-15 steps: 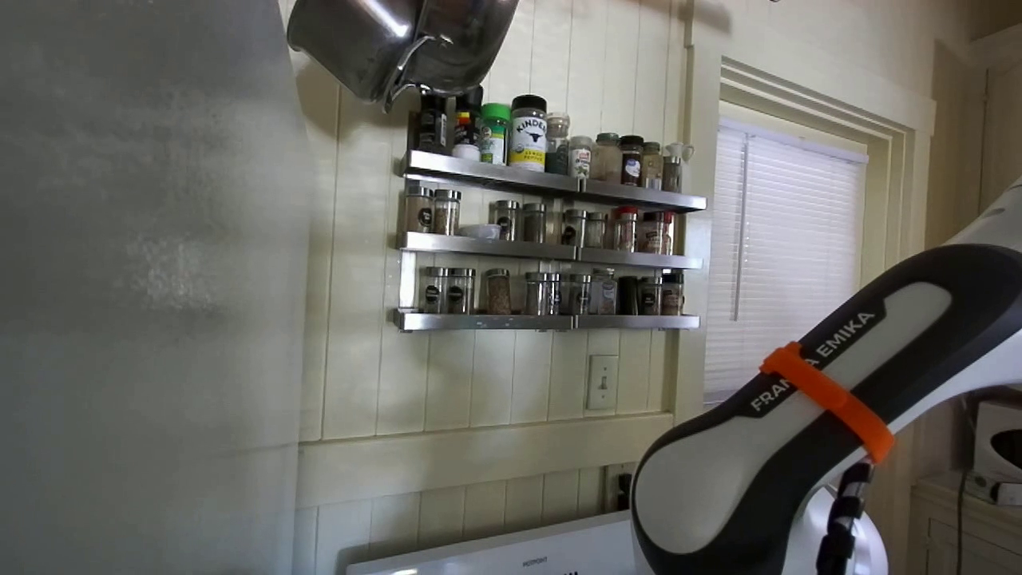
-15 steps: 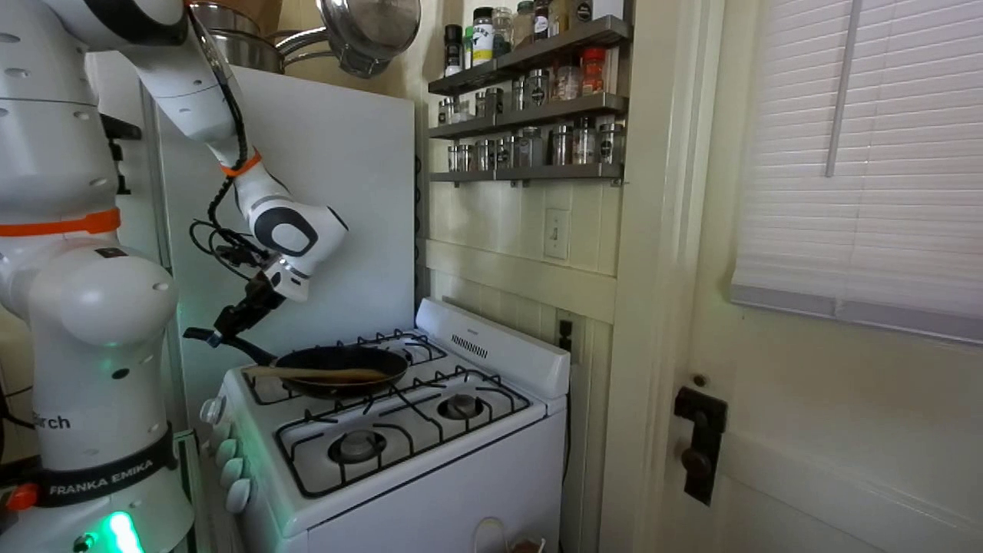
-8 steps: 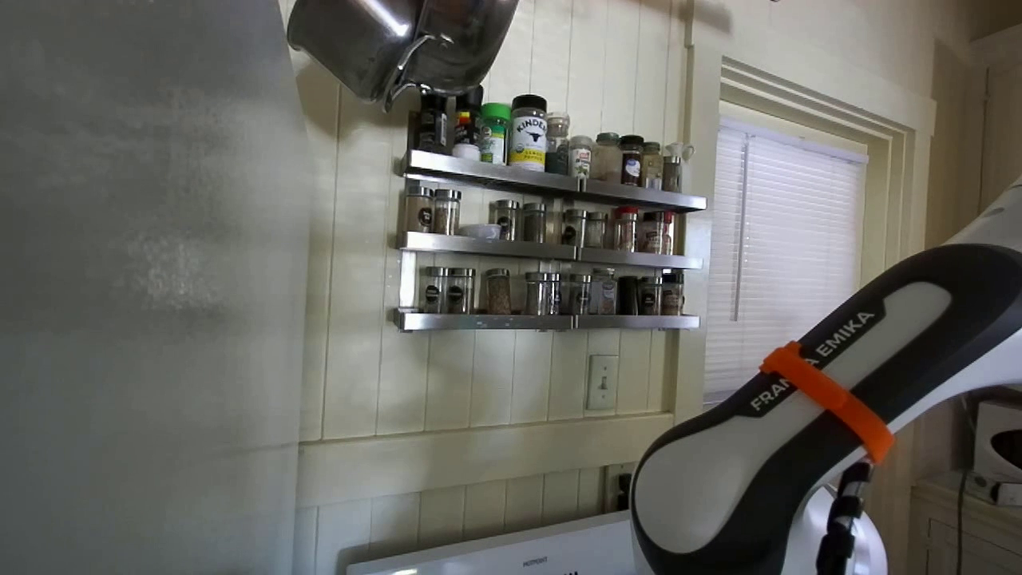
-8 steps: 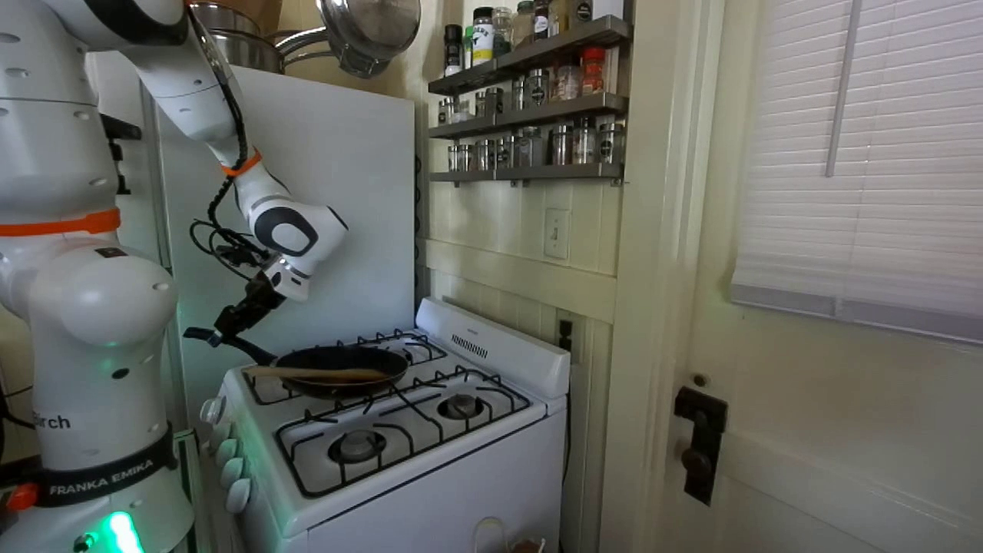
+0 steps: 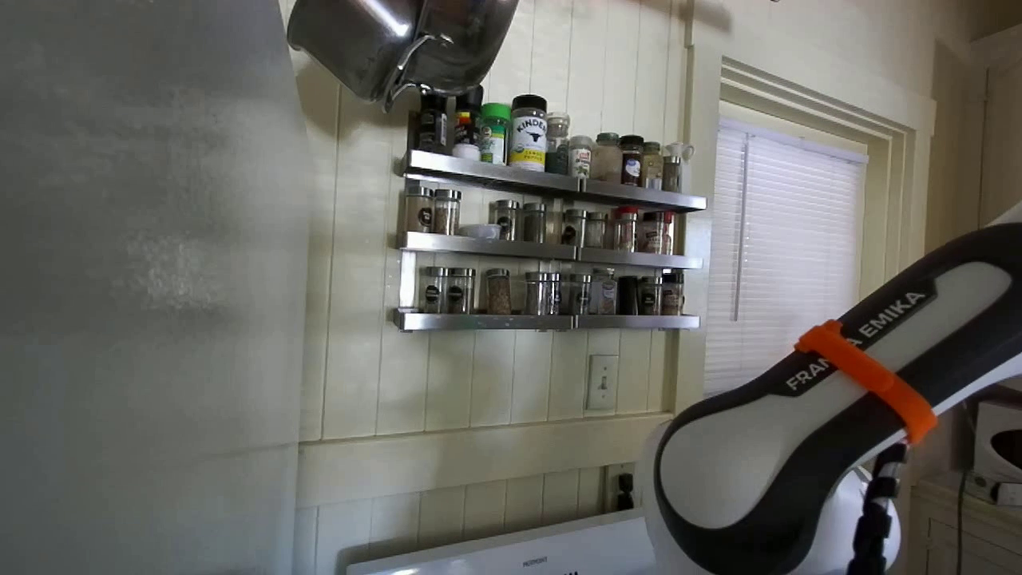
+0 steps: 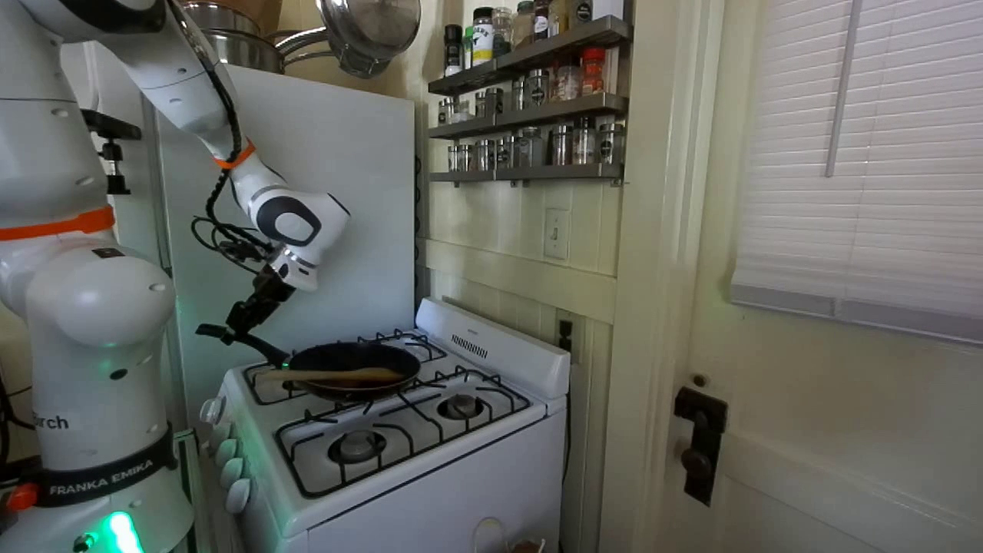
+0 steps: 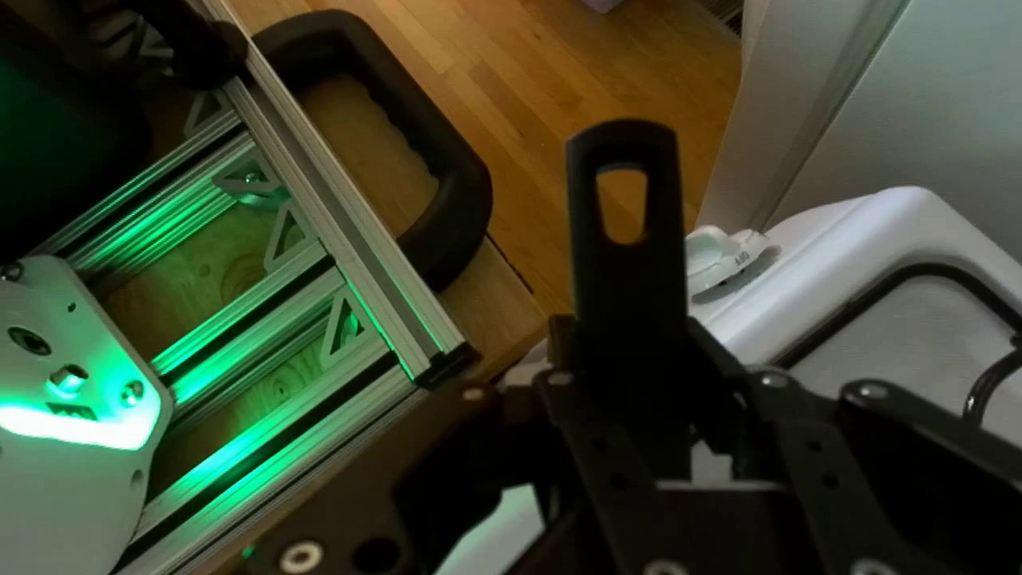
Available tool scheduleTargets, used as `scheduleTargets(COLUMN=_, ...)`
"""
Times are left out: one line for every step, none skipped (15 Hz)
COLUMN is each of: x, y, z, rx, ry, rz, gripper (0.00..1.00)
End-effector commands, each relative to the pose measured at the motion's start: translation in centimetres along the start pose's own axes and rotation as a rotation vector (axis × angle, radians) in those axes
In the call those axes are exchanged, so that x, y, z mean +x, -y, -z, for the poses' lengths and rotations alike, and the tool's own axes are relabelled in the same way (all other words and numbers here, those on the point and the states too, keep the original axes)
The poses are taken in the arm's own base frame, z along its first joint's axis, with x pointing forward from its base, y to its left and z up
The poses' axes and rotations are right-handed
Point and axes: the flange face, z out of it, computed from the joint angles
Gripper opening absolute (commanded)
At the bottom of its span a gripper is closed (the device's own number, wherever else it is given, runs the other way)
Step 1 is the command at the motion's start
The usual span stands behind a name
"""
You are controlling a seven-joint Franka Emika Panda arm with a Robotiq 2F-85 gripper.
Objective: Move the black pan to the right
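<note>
The black pan (image 6: pixel 349 355) is over the back-left part of the white stove (image 6: pixel 491 468) in an exterior view. A wooden utensil (image 6: pixel 345 376) lies across it. I cannot tell whether the pan's base touches the grate. My gripper (image 6: pixel 235 329) is shut on the pan's handle in that view. In the wrist view the gripper (image 7: pixel 635 345) has its fingers on both sides of the black handle (image 7: pixel 624 275), whose end with a hole points away from the jaws. In an exterior view only the arm (image 5: pixel 742 463) shows; pan and gripper are out of view there.
Stove grates (image 6: pixel 399 438) and two burners lie to the pan's right. The stove's back panel (image 6: pixel 491 338) and a wall stand behind. A white fridge side (image 6: pixel 307 146) is behind the arm. Spice shelves (image 6: pixel 530 115) and a hanging steel pot (image 6: pixel 369 31) are above.
The pan, with the utensil in it, has moved a little to the right with my gripper. The arm has shifted too, its forearm going right and its elbow part slightly higher in an exterior view.
</note>
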Motion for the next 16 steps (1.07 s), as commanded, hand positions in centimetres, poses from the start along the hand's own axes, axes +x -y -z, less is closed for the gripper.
scheduleTargets(x=0.2, y=-2.8, z=2.2, rx=0.035, ry=-0.096, rz=-0.008, gripper=0.08)
scheduleTargets(x=0.6, y=-3.2, z=2.7, rx=0.04, ry=-0.113, rz=-0.004, gripper=0.08)
scheduleTargets(x=0.7, y=-3.7, z=3.2, rx=0.045, ry=-0.13, rz=-0.006, gripper=0.08)
scheduleTargets(x=0.9, y=-4.1, z=3.7, rx=0.048, ry=-0.148, rz=-0.005, gripper=0.08)
scheduleTargets(x=1.2, y=-4.5, z=4.0, rx=0.047, ry=-0.159, rz=-0.001, gripper=0.08)
scheduleTargets(x=1.4, y=-4.8, z=4.3, rx=0.04, ry=-0.165, rz=0.002, gripper=0.08)
scheduleTargets(x=1.8, y=-5.1, z=4.6, rx=0.023, ry=-0.177, rz=-0.011, gripper=0.08)
scheduleTargets(x=2.2, y=-5.5, z=4.8, rx=0.006, ry=-0.186, rz=-0.014, gripper=0.08)
scheduleTargets(x=2.7, y=-6.0, z=5.1, rx=-0.019, ry=-0.192, rz=-0.015, gripper=0.08)
scheduleTargets(x=3.2, y=-6.5, z=5.4, rx=-0.046, ry=-0.19, rz=-0.029, gripper=0.08)
scheduleTargets(x=3.7, y=-7.1, z=5.6, rx=-0.075, ry=-0.193, rz=-0.027, gripper=0.08)
scheduleTargets(x=4.2, y=-7.6, z=5.9, rx=-0.108, ry=-0.188, rz=-0.024, gripper=0.08)
scheduleTargets(x=4.8, y=-8.1, z=6.0, rx=-0.149, ry=-0.182, rz=-0.01, gripper=0.08)
scheduleTargets(x=5.2, y=-8.6, z=6.2, rx=-0.198, ry=-0.177, rz=0.006, gripper=0.08)
scheduleTargets(x=5.7, y=-9.0, z=6.4, rx=-0.231, ry=-0.172, rz=0.015, gripper=0.08)
scheduleTargets(x=6.2, y=-9.2, z=6.5, rx=-0.268, ry=-0.172, rz=0.032, gripper=0.08)
